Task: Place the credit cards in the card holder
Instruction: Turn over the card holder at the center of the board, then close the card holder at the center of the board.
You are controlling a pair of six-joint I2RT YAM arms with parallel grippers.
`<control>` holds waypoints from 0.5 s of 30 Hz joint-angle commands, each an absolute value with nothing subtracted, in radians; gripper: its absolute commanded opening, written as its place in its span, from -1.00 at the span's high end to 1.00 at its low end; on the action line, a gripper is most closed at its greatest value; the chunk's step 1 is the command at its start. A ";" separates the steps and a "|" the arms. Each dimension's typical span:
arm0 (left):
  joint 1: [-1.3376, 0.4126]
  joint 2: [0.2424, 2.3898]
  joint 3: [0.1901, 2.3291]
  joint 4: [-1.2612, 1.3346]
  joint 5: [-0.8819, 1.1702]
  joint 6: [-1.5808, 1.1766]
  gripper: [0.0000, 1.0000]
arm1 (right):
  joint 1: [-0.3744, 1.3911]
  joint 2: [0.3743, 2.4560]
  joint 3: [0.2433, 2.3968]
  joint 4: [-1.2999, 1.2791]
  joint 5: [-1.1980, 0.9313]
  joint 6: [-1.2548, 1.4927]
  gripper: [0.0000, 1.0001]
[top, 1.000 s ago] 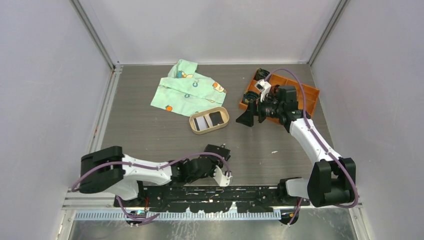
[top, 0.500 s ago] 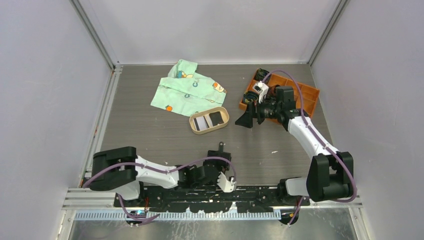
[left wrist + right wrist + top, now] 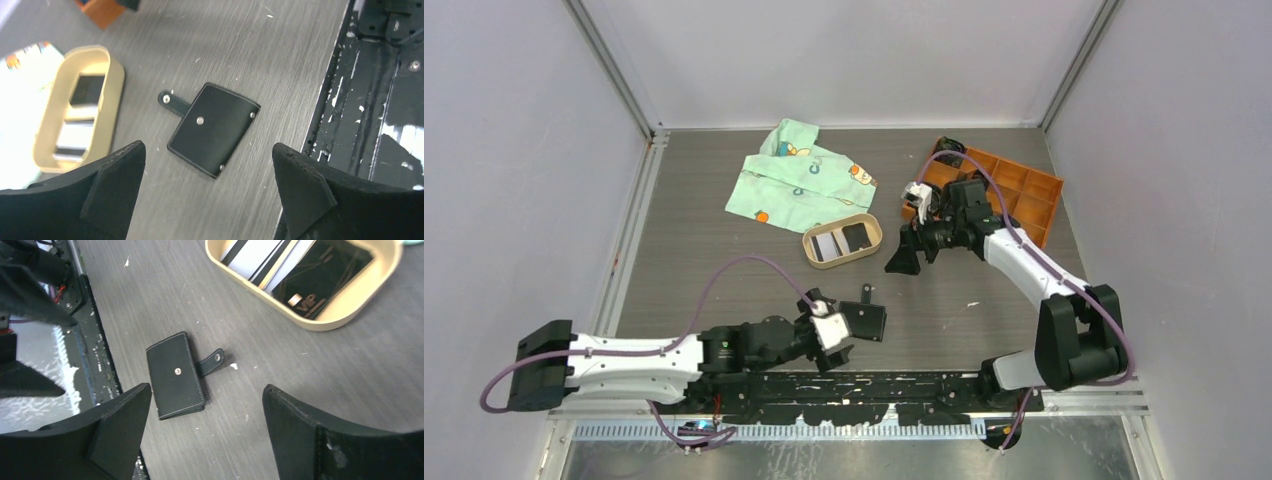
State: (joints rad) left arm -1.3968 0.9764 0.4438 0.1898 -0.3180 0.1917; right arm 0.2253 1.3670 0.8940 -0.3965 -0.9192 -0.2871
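The card holder lies folded shut and flat on the table near the front edge, its snap tab sticking out loose. My left gripper hovers just above and beside it, open, with nothing between its fingers. The credit cards, whitish and black, rest in the tan oval tray. My right gripper hangs open and empty right of the tray, above the table.
A green printed cloth lies behind the tray. An orange compartment box stands at the back right, behind my right arm. The black base rail runs along the front edge close to the card holder.
My left gripper has opened and let go of the card holder, which now lies on the table; the left arm has stretched out low. My right gripper has moved slightly down and toward the front edge.
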 commanded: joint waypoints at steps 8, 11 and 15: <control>-1.116 0.878 0.216 0.533 -0.031 -0.496 -0.49 | 0.313 1.637 1.033 -0.555 -0.957 -0.335 -0.05; -1.110 0.959 0.219 0.578 -0.042 -0.574 -0.30 | 0.332 1.704 1.068 -0.556 -0.903 -0.289 0.09; -1.093 1.071 0.244 0.639 -0.029 -0.646 -0.10 | 0.343 1.791 1.127 -0.610 -0.903 -0.262 0.23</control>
